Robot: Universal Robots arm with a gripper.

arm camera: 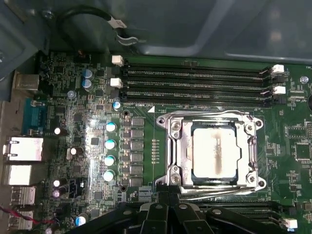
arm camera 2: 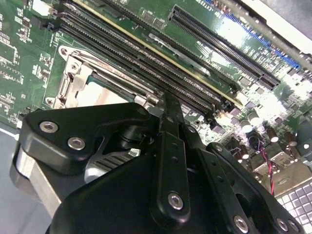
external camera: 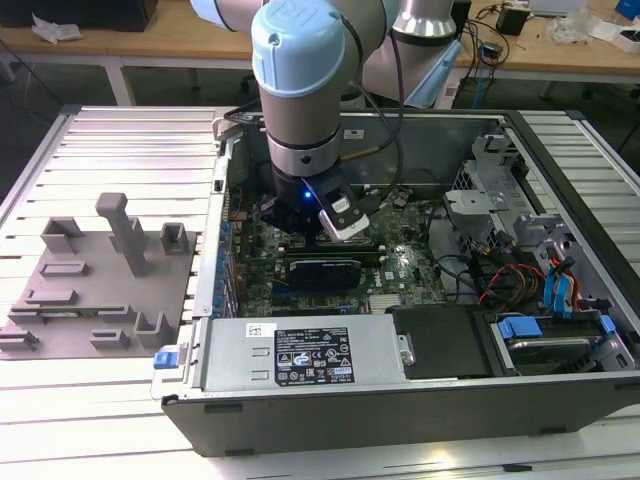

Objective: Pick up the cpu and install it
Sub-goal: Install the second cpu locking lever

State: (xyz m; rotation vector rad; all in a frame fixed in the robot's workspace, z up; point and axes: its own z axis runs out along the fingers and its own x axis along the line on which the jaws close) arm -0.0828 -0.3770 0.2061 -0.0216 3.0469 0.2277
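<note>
The cpu (arm camera: 217,152) lay seated flat in the socket (arm camera: 213,148) on the motherboard (arm camera: 73,122), its pale metal top facing up, as seen in the first wrist view. The gripper (arm camera 2: 168,109) hung directly above the board beside the socket; the jaws appeared pressed together with nothing between them (their tips were partly hidden by the gripper body). In the exterior view the arm (external camera: 305,95) reached down into the open case (external camera: 400,400).

The cpu was judged light, rigid and fragile, with a smooth top that offers little grip; hold should be taken at two opposite edges, never on the underside contacts.

The metal socket frame closely surrounded the chip, leaving little clearance at its edges. Memory slots (arm camera: 195,85) ran just beside the socket, and capacitors (arm camera: 110,144) stood near its other side. A grey fixture (external camera: 100,285) rested on the worktop (external camera: 100,420), right beside the case.
</note>
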